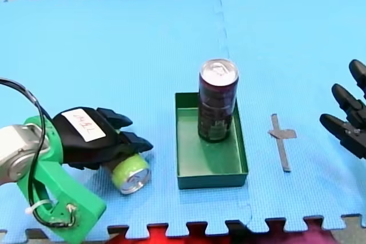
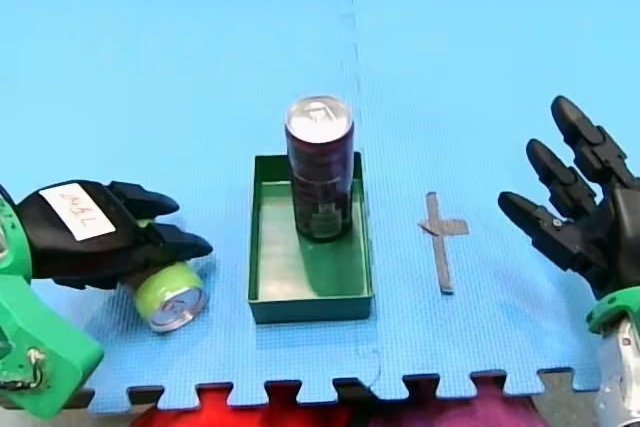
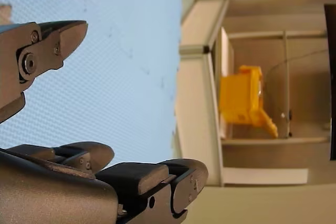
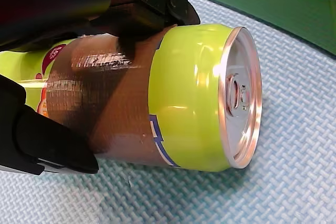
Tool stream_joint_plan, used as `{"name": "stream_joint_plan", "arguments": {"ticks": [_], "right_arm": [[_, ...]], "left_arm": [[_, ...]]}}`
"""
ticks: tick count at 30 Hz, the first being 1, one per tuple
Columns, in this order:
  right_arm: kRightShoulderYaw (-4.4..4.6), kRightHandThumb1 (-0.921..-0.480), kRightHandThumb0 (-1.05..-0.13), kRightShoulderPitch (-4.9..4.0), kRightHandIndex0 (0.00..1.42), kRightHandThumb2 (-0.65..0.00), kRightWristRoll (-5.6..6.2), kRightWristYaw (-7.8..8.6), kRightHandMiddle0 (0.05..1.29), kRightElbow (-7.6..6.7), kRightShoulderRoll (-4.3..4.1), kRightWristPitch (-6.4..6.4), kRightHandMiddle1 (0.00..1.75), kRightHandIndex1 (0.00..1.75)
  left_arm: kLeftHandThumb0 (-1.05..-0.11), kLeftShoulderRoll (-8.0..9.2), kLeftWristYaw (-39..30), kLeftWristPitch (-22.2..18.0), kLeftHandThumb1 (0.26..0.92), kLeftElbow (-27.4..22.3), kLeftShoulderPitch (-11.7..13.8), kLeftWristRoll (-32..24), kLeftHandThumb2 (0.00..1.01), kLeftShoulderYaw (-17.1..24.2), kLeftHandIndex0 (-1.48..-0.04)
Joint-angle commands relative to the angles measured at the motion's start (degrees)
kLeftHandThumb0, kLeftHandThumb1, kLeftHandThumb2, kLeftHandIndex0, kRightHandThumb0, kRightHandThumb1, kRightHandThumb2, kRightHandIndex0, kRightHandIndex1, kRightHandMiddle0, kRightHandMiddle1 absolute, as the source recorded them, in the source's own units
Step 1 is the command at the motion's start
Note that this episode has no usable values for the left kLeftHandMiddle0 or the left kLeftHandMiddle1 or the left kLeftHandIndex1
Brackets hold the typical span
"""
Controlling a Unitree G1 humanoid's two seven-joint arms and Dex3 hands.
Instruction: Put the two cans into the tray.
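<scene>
Two cans are in view on the blue foam mat (image 1: 114, 55).

1. Dark can (image 1: 217, 104): it stands upright inside the green tray (image 1: 211, 182), against the far end. The near part of the tray floor is bare.

2. Lime-green can (image 1: 130, 174): it lies on its side on the mat, just beside the tray on the left and apart from it. Its lid end points toward the near edge of the mat.

3. Left hand (image 1: 94, 135): it comes in from the left and sits over the lime-green can, with its fingers closed around the can's body. In the second wrist view you see one black finger (image 4: 152, 3) pressed on the upper side of this can (image 4: 184, 98) and another against its lower side, leaving the lid end uncovered. A white label (image 1: 84, 124) is stuck on the back of the hand, and a green bracket (image 1: 63, 198) sits at the wrist.

4. Right hand (image 2: 580, 212): it is at the right edge of the mat, well apart from the tray. It holds nothing, and its fingers are not curled.

5. Grey tape cross (image 1: 281, 141): it lies flat on the mat between the tray and the right hand.

6. Yellow object (image 3: 244, 100): in the first wrist view it sits inside a beige shelf unit beyond the mat's edge.
</scene>
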Motion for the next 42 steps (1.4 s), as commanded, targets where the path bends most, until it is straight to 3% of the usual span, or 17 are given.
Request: {"name": "stream_joint_plan", "arguments": {"ticks": [1, 19, 31, 42], "right_arm": [[-0.12, -0.759, -0.774, 0.13, 0.42, 0.0, 0.13, -0.23, 0.4, -0.23, -0.12, 0.1, 0.0, 0.0], [0.24, -0.757, -0.773, 0.84, 0.42, 0.0, 0.05, -0.33, 0.41, -1.34, 0.28, -0.06, 0.0, 0.0], [0.32, -0.756, -0.767, 1.77, 0.42, 0.0, 0.27, -0.15, 0.41, -2.45, 0.53, -0.13, 0.0, 0.0], [0.14, -0.752, -0.758, 1.61, 0.42, 0.0, 0.4, -0.07, 0.41, -2.09, 0.51, -0.06, 0.0, 0.0]], "left_arm": [[-1.048, -0.62, -0.6, -0.3, 0.883, 1.0, 0.9, 1.3, 0.0, -1.3, -0.51], [-1.048, -0.93, -1.3, -0.1, 0.903, 1.2, 0.6, 1.7, 0.01, -3.5, -0.52], [-1.048, -1.41, -3.8, -0.8, 0.901, 1.0, 0.9, -0.1, 0.0, -4.1, -0.53], [-1.048, -1.63, -1.4, 0.4, 0.87, 1.2, 0.8, 1.9, 0.0, -5.2, -0.53]]}}
